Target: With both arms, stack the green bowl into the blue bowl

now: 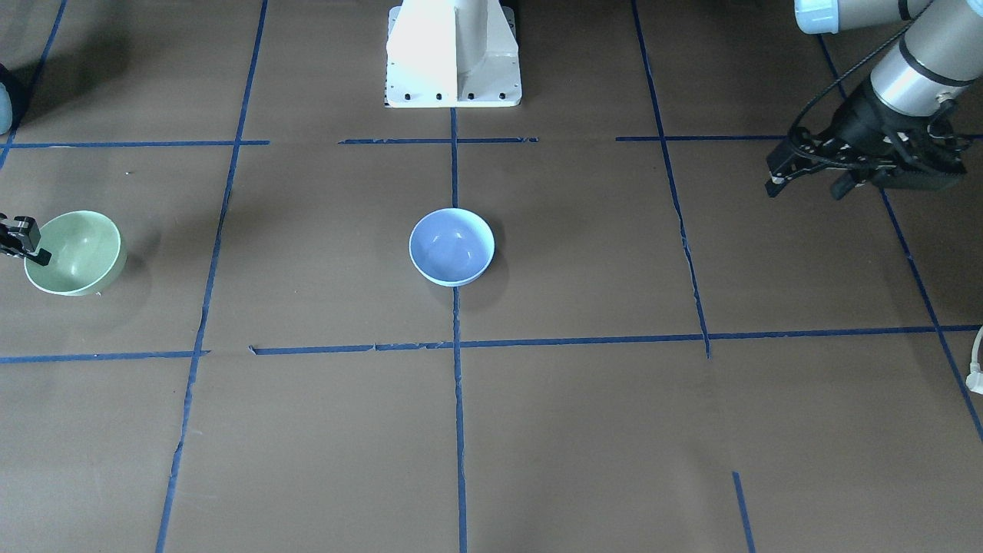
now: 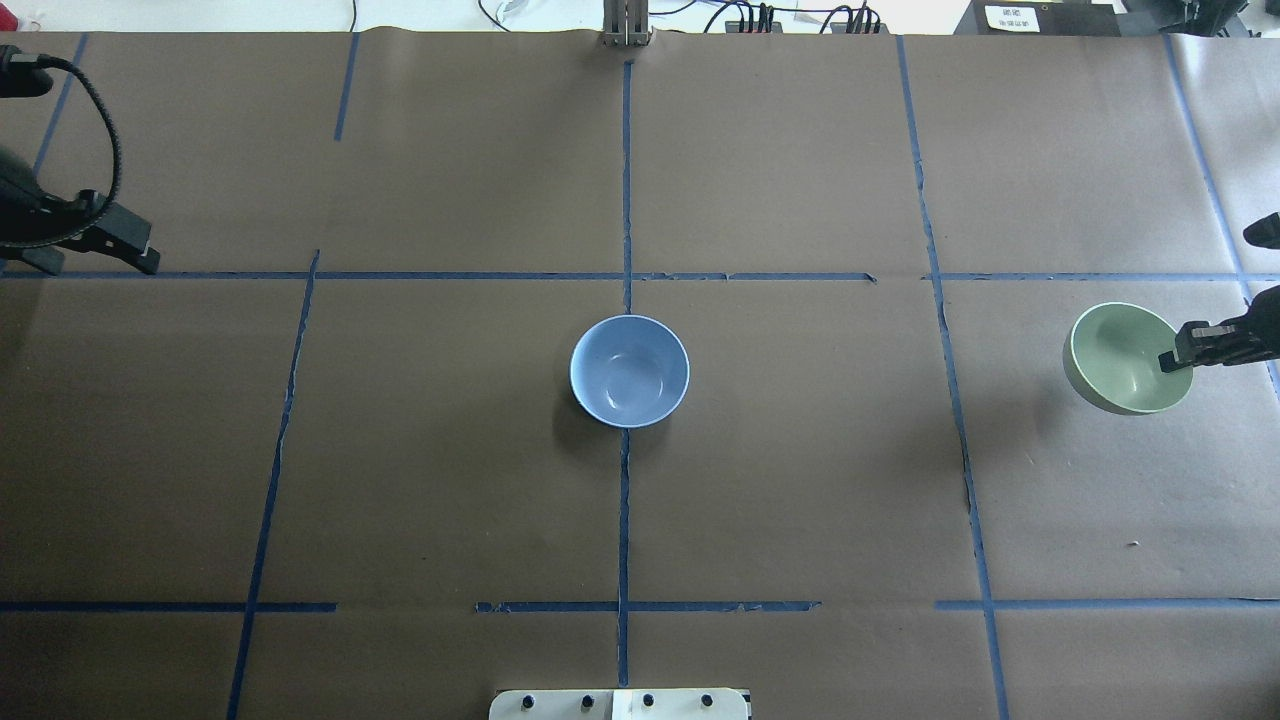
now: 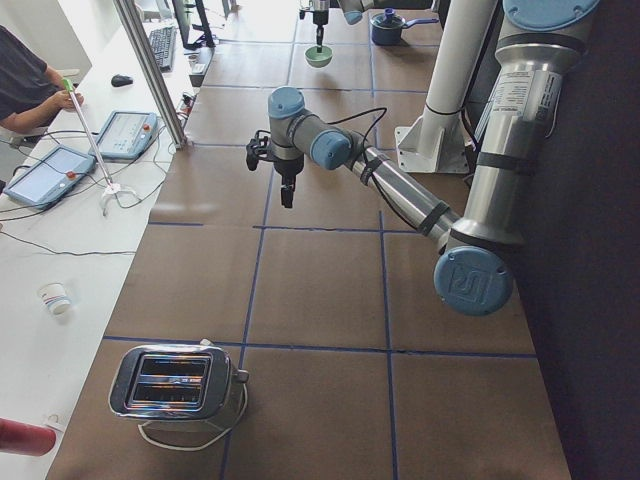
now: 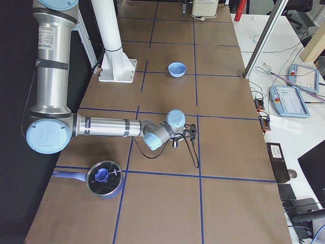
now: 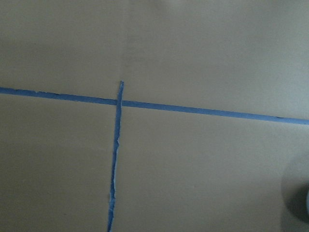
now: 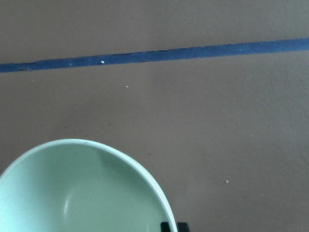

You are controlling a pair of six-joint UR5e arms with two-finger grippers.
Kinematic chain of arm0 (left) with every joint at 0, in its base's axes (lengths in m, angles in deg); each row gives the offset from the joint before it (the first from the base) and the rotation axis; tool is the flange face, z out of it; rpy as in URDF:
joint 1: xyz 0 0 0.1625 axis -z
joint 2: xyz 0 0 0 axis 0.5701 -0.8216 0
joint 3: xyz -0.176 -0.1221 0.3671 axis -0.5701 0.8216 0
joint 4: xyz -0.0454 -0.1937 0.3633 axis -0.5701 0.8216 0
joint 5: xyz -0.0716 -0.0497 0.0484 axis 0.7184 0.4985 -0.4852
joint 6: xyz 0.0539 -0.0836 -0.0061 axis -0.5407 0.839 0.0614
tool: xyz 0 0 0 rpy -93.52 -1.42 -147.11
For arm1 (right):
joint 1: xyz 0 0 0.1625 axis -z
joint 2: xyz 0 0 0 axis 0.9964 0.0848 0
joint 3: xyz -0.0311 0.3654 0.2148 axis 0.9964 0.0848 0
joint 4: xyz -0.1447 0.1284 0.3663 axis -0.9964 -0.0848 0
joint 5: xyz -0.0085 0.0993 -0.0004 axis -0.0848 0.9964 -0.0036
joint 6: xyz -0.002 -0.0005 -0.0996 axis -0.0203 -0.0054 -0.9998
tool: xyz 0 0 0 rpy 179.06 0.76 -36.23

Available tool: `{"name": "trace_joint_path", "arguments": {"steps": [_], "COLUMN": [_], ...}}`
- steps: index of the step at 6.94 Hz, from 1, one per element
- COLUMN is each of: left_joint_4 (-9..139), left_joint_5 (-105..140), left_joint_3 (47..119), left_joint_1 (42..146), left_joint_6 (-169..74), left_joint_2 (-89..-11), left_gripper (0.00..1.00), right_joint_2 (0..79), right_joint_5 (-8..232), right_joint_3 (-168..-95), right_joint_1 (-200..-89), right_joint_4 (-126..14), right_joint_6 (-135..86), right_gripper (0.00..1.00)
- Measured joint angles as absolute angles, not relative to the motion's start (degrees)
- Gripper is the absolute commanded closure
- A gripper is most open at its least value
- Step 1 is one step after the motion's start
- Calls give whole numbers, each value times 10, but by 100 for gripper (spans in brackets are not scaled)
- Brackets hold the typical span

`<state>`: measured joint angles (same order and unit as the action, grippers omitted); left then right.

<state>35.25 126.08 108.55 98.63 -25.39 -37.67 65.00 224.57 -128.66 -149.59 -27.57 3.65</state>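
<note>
At the robot's right end of the worktop (image 2: 800, 480), the fingers of the right gripper (image 2: 1180, 358) pinch the rim of the tilted green bowl (image 2: 1120, 365), still resting on the surface, while the blue bowl (image 2: 629, 371) sits upright at the centre and the left gripper (image 2: 97, 263) hangs far left, fingers spread, empty.

— Was the right gripper (image 2: 1185, 358) whole in the overhead view?
— No, the 3 o'clock edge cut it off; 1 finger showed.
— The green bowl (image 6: 72, 193) at the right wrist?
— Cropped at 6 o'clock.
</note>
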Motion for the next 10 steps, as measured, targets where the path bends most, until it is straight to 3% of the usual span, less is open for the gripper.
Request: {"name": "trace_joint_path", "arguments": {"steps": [4,7,10], "left_joint_4": [360,360,356], "left_joint_5": [1261,1244,1243], "left_joint_3": [1081,1065,1046], "left_joint_1": [1054,1063,1070], "left_joint_6": [-365,-371,-373], "left_joint_2": [-305,-294,-291], "left_gripper": [0,0,0], "right_joint_2": [553,460,375], "right_joint_5": [2246,2174,2055], "right_joint_3": [-1341,-1358,-1408], "right_joint_1": [-1475,-1387,-1267], "right_joint_4": [-278,-289,-402], "right_joint_6": [197,294,359], "right_gripper": [100,100,99]}}
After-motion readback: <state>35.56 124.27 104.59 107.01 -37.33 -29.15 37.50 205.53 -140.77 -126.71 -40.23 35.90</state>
